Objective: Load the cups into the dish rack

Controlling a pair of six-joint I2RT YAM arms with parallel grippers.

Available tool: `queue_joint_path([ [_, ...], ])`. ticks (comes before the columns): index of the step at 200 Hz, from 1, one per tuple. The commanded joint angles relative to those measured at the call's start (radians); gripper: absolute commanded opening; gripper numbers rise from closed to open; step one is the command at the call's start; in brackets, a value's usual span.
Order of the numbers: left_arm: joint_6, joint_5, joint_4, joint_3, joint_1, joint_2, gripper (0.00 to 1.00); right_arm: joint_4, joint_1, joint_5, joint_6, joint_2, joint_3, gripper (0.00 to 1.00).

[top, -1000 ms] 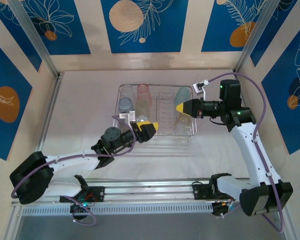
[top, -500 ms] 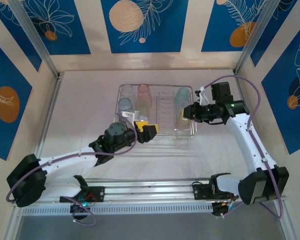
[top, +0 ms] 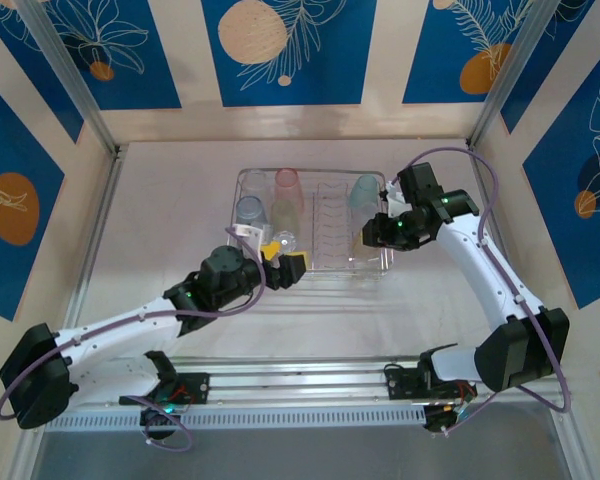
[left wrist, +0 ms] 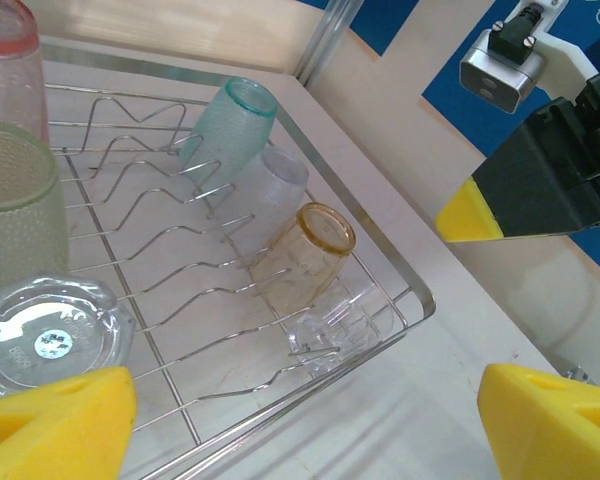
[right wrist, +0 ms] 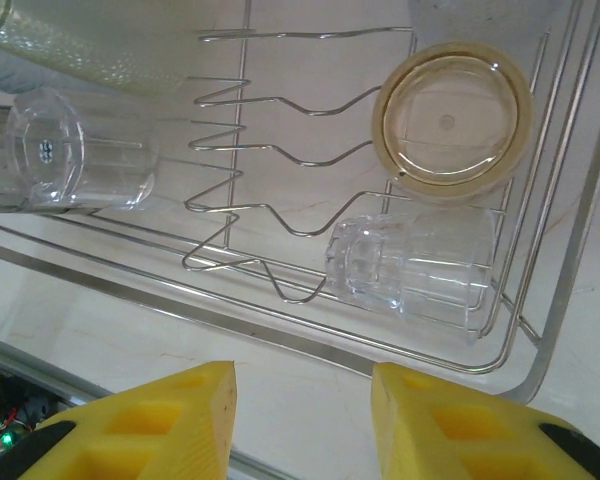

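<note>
Seen from above, a silver wire dish rack [top: 330,268] sits on the pale bench [top: 160,220], towards the far middle. In its left half stand a pink cup [top: 287,185], a blue-grey cup [top: 250,210] and a yellow-green cup [top: 285,216]. A teal cup [top: 364,190] is at the far right end. The yellow left fingers [top: 298,266] reach the rack's near left corner, just beside a clear cup [top: 283,242]. The right arm [top: 480,260] bends in over the near right corner.

From the left wrist, the left fingers are spread wide with nothing between them. The clear cup sits bottom-up just above one finger, inside the rack. Beyond it are the yellow-green and pink cups. Across the divider prongs, the teal cup leans tilted. A second clear cup [left wrist: 285,172] is between it and an amber cup [left wrist: 305,255] in front, also tilted. A faceted clear cup [left wrist: 325,325] lies on its side in the near corner.

From the right wrist, the right fingers [right wrist: 470,425] are moderately apart, holding nothing, over bare bench just outside the rack's rim. Inside the rack, the amber cup is seen end-on. The faceted clear cup lies on its side right next to it. The clear cup lies further along, past the prongs, with its base towards the camera
</note>
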Motion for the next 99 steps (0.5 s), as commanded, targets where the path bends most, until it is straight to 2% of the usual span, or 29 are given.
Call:
queue_joint_path([
  [1, 0.03, -0.026, -0.032, -0.013, 0.008, -0.027, 0.89, -0.02, -0.014, 0.027, 0.01, 0.022, -0.001, 0.39],
  [39, 0.042, -0.043, -0.057, -0.032, 0.009, -0.059, 0.89, 0.026, -0.028, 0.017, 0.009, 0.035, -0.053, 0.39],
  [99, 0.059, -0.078, -0.085, -0.062, 0.009, -0.119, 0.9, 0.11, -0.09, -0.064, -0.024, 0.053, -0.112, 0.38],
])
